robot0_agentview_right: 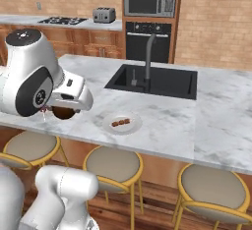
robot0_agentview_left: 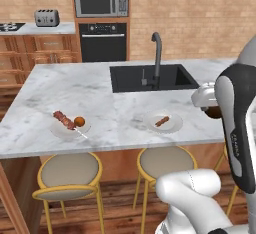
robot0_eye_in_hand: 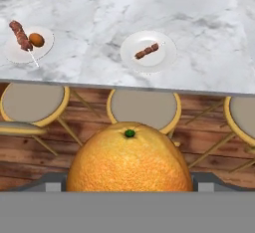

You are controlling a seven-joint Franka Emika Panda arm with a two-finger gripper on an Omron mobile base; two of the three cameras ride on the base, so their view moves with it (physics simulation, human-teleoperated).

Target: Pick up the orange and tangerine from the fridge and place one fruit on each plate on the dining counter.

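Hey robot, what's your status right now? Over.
Tool shut on orange. Left plate already has a small fruit beside a skewer. Right plate holds a skewer, no fruit. Path over stools clear.

**Colours and Patterns of the Scene**

Tabletop (robot0_agentview_left: 115,123): white marble with grey veining, centre of frame. Sink (robot0_agentview_left: 150,78): matt black, with a dark grey tap (robot0_agentview_left: 157,53). Plates (robot0_eye_in_hand: 148,53) (robot0_eye_in_hand: 27,45): whitish, each carrying a reddish-brown skewer; the upper-left plate also bears a small orange-brown fruit (robot0_eye_in_hand: 36,39). Orange (robot0_eye_in_hand: 129,160): bright, dimpled, with a green stem spot, lower centre. Stools (robot0_agentview_left: 67,173): beige seats, yellow frames. Wall (robot0_agentview_left: 200,13): tan brick.
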